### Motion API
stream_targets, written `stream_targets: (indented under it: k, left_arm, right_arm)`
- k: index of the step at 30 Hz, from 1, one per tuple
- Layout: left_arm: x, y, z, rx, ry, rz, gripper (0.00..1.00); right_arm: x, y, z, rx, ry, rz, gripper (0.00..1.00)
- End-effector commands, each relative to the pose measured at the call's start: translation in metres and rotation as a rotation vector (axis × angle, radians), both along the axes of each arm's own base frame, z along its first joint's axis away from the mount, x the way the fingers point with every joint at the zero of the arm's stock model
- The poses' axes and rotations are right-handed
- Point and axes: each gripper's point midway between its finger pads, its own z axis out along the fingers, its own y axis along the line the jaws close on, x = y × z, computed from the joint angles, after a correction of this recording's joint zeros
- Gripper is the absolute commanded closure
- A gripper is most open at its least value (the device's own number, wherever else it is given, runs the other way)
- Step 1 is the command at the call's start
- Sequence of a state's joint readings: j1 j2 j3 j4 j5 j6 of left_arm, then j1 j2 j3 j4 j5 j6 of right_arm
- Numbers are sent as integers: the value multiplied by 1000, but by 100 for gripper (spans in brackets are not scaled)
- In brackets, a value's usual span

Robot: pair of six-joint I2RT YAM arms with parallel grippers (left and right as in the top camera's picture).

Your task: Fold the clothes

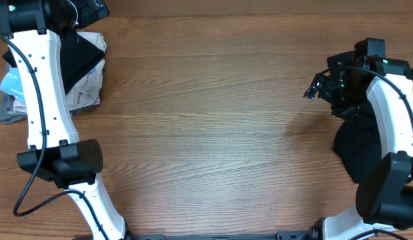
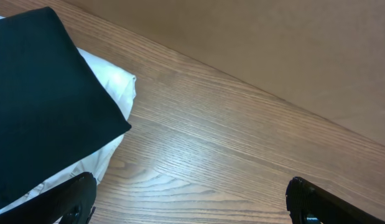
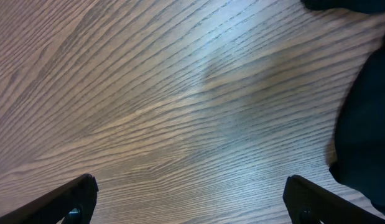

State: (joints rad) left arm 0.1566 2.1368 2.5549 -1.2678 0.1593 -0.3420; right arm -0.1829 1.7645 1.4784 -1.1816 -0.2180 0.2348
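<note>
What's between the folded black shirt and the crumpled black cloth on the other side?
Nothing. In the overhead view, only bare wooden table lies between the folded black shirt and the crumpled black cloth.

Table (image 1: 213, 133): wood-grain surface, smooth, low sheen; folded black garment (image 1: 83, 57), far left: matt cloth, smooth; pale cloth (image 1: 86, 93) beneath it: soft, creased; black garment (image 1: 356, 150), right: matt, limp cloth; left arm (image 1: 43, 87) shell: glossy white plastic
</note>
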Motion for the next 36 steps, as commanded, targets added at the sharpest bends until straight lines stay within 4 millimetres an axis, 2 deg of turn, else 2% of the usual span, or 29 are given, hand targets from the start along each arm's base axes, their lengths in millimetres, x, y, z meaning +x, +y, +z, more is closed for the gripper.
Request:
stream_targets:
  k: [1, 17, 21, 24, 29, 33, 36]
  left_arm:
    - [-1, 2, 2, 9, -4, 10, 0]
    - [-1, 2, 2, 9, -4, 10, 0]
    - [-1, 2, 2, 9, -4, 10, 0]
    - [-1, 2, 2, 9, -4, 10, 0]
    - [-1, 2, 2, 9, -4, 10, 0]
    - [-1, 2, 2, 9, -4, 10, 0]
    - [-1, 2, 2, 9, -4, 10, 0]
  right_arm:
    - [4, -3, 9, -10, -29, -5, 0]
    - [4, -3, 10, -10, -31, -5, 0]
    - [3, -2, 23, -17, -68, -4, 0]
    - [0, -1, 47, -30, -137, -4, 0]
    - [-19, 2, 116, -68, -342, -5, 0]
    - [-50, 1, 178, -144, -540, -23, 0]
    - [-84, 6, 222, -199, -695, -29, 0]
